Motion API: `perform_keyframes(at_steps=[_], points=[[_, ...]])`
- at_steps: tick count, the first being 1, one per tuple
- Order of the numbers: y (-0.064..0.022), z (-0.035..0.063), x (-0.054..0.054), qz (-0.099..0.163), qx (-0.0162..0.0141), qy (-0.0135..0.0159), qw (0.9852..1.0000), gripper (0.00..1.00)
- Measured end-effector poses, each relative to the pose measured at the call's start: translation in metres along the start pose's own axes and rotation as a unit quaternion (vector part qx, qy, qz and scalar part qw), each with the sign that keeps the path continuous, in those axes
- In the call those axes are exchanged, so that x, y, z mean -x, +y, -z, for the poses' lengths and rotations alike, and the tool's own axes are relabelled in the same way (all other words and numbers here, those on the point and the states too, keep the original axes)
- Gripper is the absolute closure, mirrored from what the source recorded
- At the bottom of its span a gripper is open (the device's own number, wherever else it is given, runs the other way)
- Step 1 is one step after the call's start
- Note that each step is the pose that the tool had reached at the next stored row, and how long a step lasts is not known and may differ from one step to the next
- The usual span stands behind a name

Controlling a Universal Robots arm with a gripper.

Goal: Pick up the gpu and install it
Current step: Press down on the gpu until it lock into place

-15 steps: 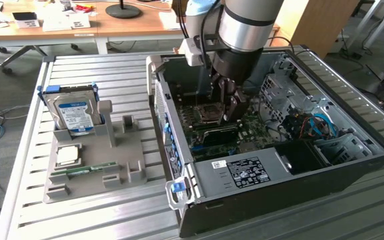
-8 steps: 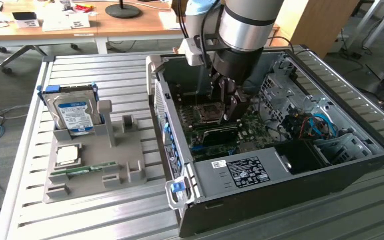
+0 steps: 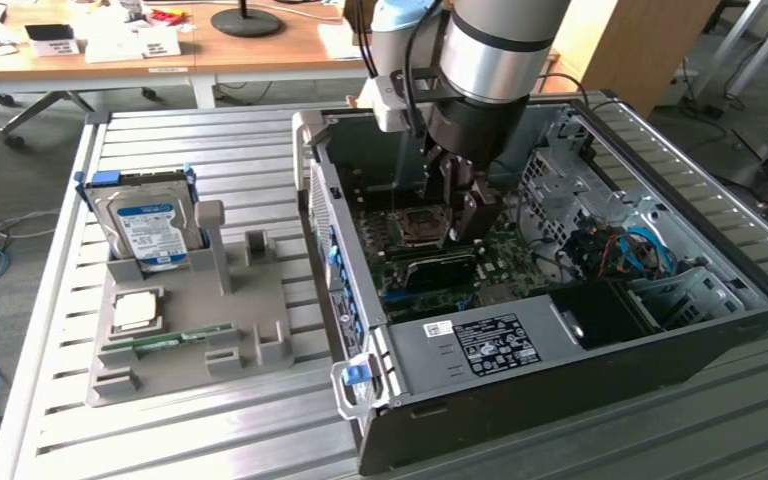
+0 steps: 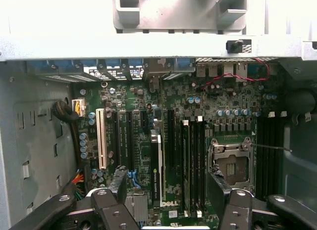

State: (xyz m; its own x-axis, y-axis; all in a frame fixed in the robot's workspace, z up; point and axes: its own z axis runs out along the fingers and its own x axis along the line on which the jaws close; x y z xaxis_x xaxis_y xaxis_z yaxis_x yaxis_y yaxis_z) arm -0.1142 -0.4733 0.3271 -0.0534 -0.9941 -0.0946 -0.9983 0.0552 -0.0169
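Slatted metal tabletop (image 3: 197, 130) carries everything, with office desks behind it. Farthest from the computer case (image 3: 491, 400), on the exterior view's left, a grey holder tray (image 3: 264, 300) keeps a blue-and-white hard drive (image 3: 144, 225) upright, 1 processor chip (image 3: 137, 308) lying flat and 1 narrow memory stick (image 3: 171, 340) in its groove. No card sits in the tray.

Next comes the case itself, lying on its side with the panel off and the motherboard (image 4: 148, 101) exposed. The arm reaches down into the case, and the gripper (image 3: 462, 215) hangs low over the board.

The gpu (image 4: 156, 165) stands on edge inside the case, in a slot near the middle of the board, between the white slot (image 4: 101, 138) and the processor socket (image 4: 233, 163). In the exterior view it appears as a dark slab (image 3: 427, 268) just below the fingers. The gripper (image 4: 167, 175) is spread wide, 1 finger on each side of the card and neither touching it, so it holds nothing. By the look of it the card is already placed and let go.

Whether the card is pushed fully home cannot be told. If 1 end sits high, it would rock loose or make poor contact. The fingers are close to both faces, so any sideways drift of the arm could knock the card askew or lever it in the slot. The finger nearer the socket also hangs just beside its open frame and could catch it.
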Motion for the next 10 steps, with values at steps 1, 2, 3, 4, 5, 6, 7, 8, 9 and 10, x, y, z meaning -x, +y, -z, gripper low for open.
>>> perform_keyframes(at_steps=[1, 2, 3, 4, 5, 6, 7, 8, 9, 10], points=[[0.0000, 0.0000, 0.0000, 0.000, 0.0000, 0.0000, 1.0000, 0.25], [0.0000, 0.0000, 0.0000, 0.000, 0.0000, 0.0000, 1.0000, 0.25], [0.0000, 0.0000, 0.0000, 0.000, 0.0000, 0.0000, 1.0000, 0.25], [0.0000, 0.0000, 0.0000, 0.000, 0.0000, 0.0000, 1.0000, 0.25], [0.0000, 0.0000, 0.0000, 0.000, 0.0000, 0.0000, 1.0000, 0.25], [0.0000, 0.0000, 0.0000, 0.000, 0.0000, 0.0000, 1.0000, 0.25], [0.0000, 0.0000, 0.0000, 0.000, 0.0000, 0.0000, 1.0000, 0.25], [0.0000, 0.0000, 0.0000, 0.000, 0.0000, 0.0000, 1.0000, 0.25], [0.0000, 0.0000, 0.0000, 0.000, 0.0000, 0.0000, 1.0000, 0.26], [0.0000, 0.0000, 0.0000, 0.000, 0.0000, 0.0000, 1.0000, 0.33]])
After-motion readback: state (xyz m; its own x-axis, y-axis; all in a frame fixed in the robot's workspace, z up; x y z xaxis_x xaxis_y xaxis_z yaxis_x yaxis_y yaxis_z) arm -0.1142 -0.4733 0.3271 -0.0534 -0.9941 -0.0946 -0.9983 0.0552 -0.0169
